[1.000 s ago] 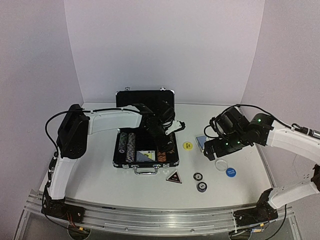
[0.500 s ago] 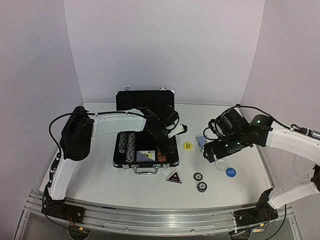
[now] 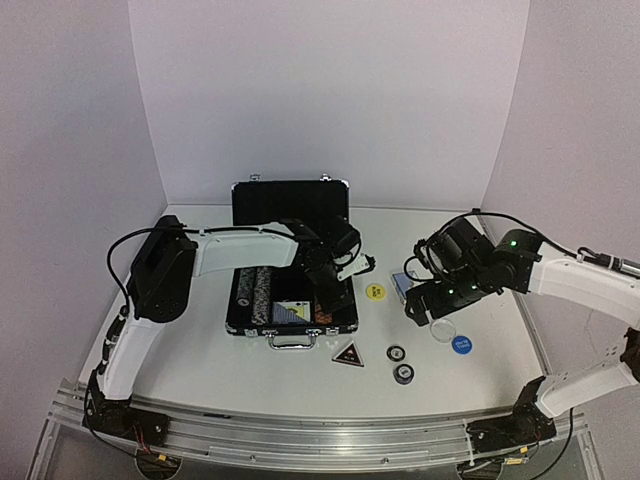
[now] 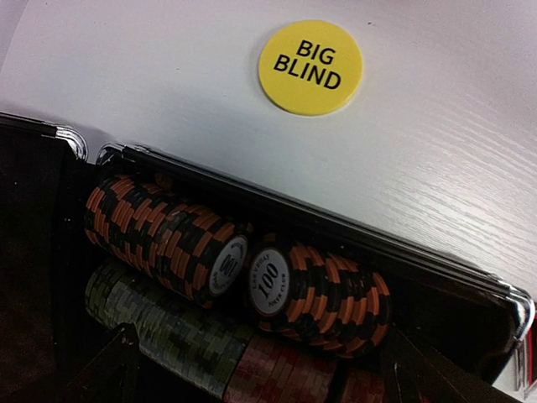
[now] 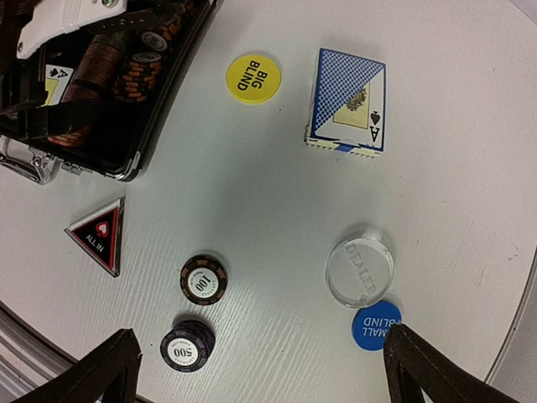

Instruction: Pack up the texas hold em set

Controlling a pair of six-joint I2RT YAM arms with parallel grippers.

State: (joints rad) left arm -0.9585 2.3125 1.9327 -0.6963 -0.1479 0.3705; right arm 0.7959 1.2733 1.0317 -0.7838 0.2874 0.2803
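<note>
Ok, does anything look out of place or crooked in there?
Yes. In the briefcase, the orange chip row is split midway, with chips tilted there so their faces show. A card deck lies outside on the table.

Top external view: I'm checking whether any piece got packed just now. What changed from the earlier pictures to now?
The left arm swung its elbow rightward, lowering the left gripper slightly over the right part of the briefcase, jaws open and empty. Nothing was grasped or released. The right gripper barely moved, also open; card deck, yellow disc, clear disc, blue disc, triangular marker and loose chips lie where they were.
</note>
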